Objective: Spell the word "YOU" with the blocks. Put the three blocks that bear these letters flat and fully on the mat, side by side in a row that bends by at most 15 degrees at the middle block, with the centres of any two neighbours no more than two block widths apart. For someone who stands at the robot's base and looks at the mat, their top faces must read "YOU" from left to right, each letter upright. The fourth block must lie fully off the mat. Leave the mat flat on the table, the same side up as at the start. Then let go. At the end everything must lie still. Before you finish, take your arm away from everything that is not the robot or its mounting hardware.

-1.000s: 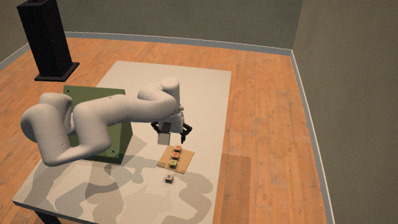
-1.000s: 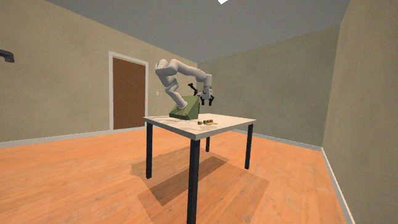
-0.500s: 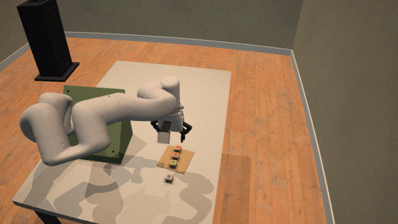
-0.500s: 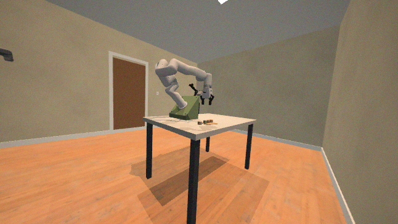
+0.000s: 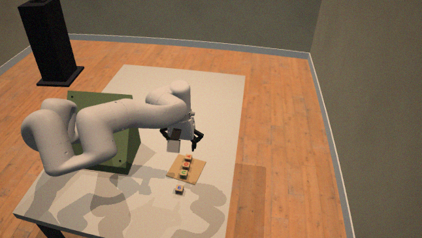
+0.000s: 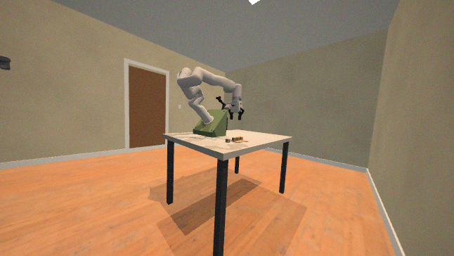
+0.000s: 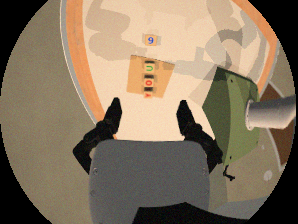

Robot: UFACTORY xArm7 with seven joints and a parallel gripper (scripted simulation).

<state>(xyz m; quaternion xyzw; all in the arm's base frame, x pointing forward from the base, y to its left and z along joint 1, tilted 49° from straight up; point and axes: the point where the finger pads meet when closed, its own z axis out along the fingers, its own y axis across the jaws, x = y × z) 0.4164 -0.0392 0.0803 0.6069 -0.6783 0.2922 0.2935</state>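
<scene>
Top view gives me three lettered blocks (image 5: 185, 165) in a straight row on the tan mat (image 5: 198, 170); the letters are too small for me to read with certainty. I see the fourth block (image 5: 179, 189), with a blue mark, on the worktop (image 5: 212, 98) just off the mat's near edge. My gripper (image 5: 181, 142) hangs above the mat's far end, jaws spread wide, pinching nothing. Left of it sits the green base wedge (image 5: 127, 147).

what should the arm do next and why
Probably just hold clear and stay open. Three blocks sit in a row on the mat, the fourth block lies off it on the table, and the gripper hangs open above, holding nothing.
</scene>
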